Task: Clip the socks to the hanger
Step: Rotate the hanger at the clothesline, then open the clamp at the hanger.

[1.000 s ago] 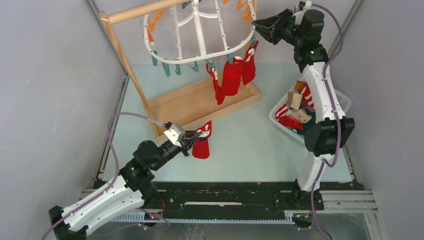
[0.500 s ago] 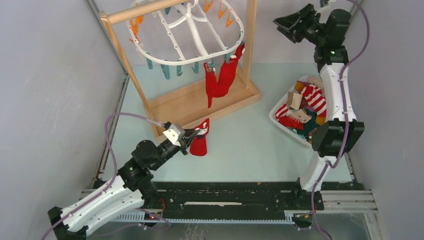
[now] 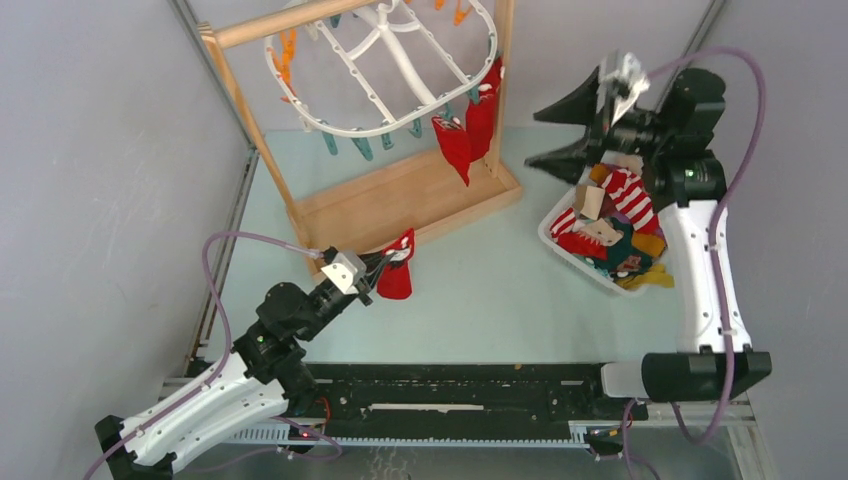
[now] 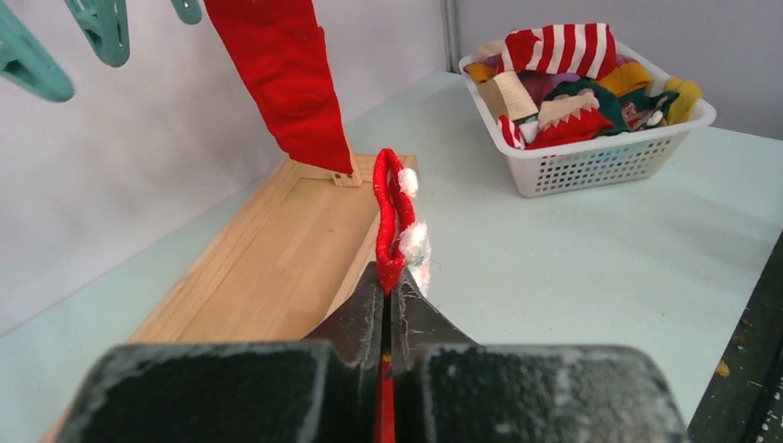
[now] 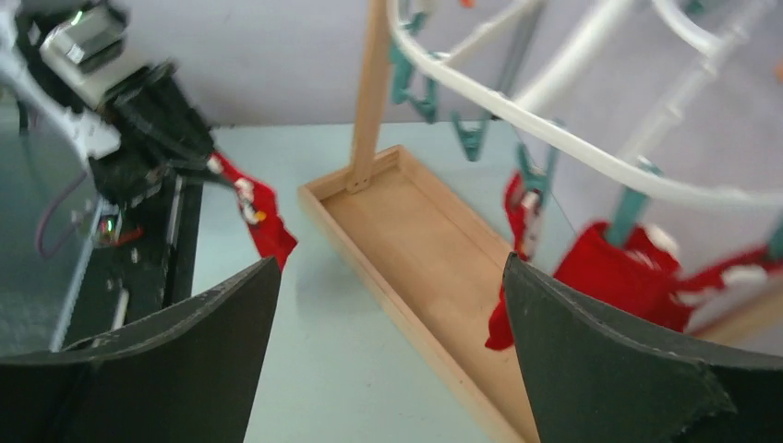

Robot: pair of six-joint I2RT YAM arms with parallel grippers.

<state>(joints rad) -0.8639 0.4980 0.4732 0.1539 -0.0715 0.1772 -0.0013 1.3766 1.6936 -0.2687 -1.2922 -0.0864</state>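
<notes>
The white oval hanger [image 3: 352, 128] hangs from the wooden stand, with three red socks [image 3: 457, 146] clipped at its right rim. The right wrist view shows its rim [image 5: 517, 113] and those red socks [image 5: 620, 273]. My left gripper [image 3: 383, 268] is shut on another red sock [image 3: 397, 277] with white trim, held well above the table by the stand's tray. That sock [image 4: 391, 214] hangs down from the closed left gripper [image 4: 390, 286]. My right gripper [image 3: 537, 138] stands wide open and holds nothing, right of the hanger and above the basket. Between its fingers the right gripper [image 5: 390, 268] frames table and tray.
A white basket [image 3: 560, 250] of mixed socks, one of them red-and-white striped [image 3: 628, 192], sits at the right. The wooden stand's tray base [image 3: 400, 205] lies under the hanger, its post [image 3: 500, 80] beside the clipped socks. Teal clothespins [image 4: 103, 26] dangle from the rim.
My right gripper has opened wide and drawn back toward the front from the hanger's rim. The hanger has swung, its clipped socks with it. The left gripper has risen slightly with its sock.
</notes>
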